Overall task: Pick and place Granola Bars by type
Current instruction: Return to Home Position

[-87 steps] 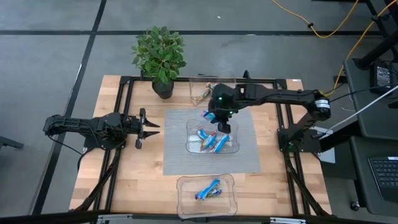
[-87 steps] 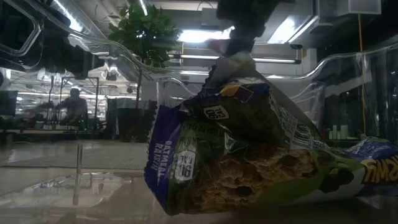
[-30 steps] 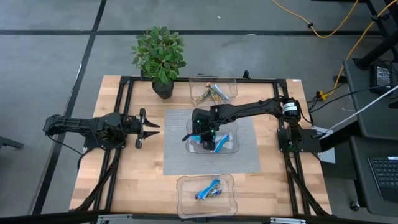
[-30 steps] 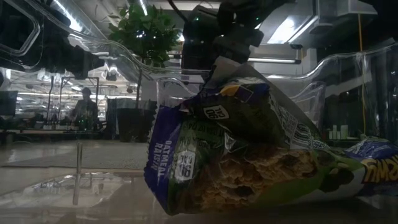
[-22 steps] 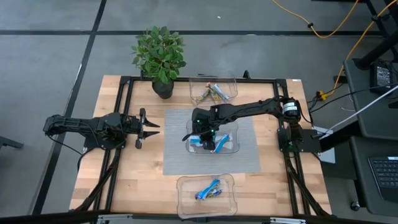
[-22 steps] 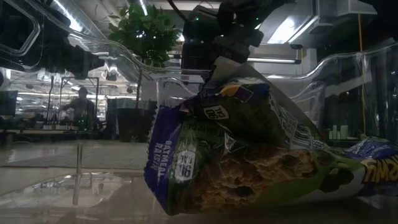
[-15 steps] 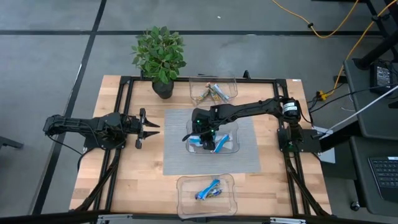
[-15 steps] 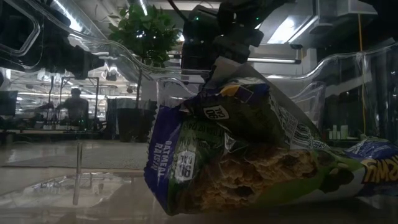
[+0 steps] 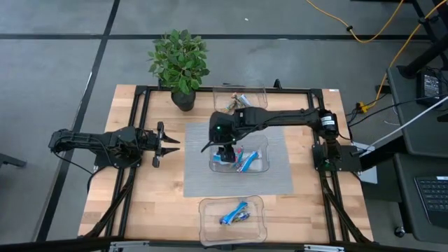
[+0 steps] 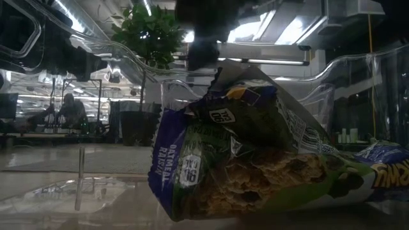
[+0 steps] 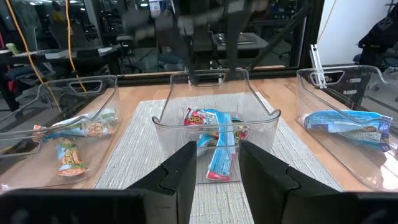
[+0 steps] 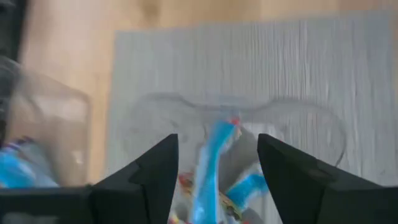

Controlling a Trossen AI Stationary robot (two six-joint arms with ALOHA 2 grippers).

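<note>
Several granola bars [image 9: 240, 160] lie in the clear centre bin [image 9: 260, 166] on the grey mat. My right gripper [image 9: 223, 150] hangs above that bin's left part, pointing steeply down. It is open in the right wrist view [image 12: 217, 142], where a blue bar [image 12: 214, 163] shows below the gap and touches neither finger. More bars lie in the far bin [image 9: 240, 102] and blue bars [image 9: 234, 213] in the near bin. My left gripper [image 9: 170, 143] waits level at the table's left, open [image 11: 217, 163] and empty.
A potted plant [image 9: 180, 64] stands at the far left corner. The three bins sit in a row from the far edge to the near edge [image 9: 256, 227]. Bare wood lies left and right of the mat [image 9: 199, 178]. A bar's wrapper [image 10: 255, 160] fills the low view.
My right gripper has risen up out of the centre bin and shifted a little toward the table's left. My left arm has kept still.
</note>
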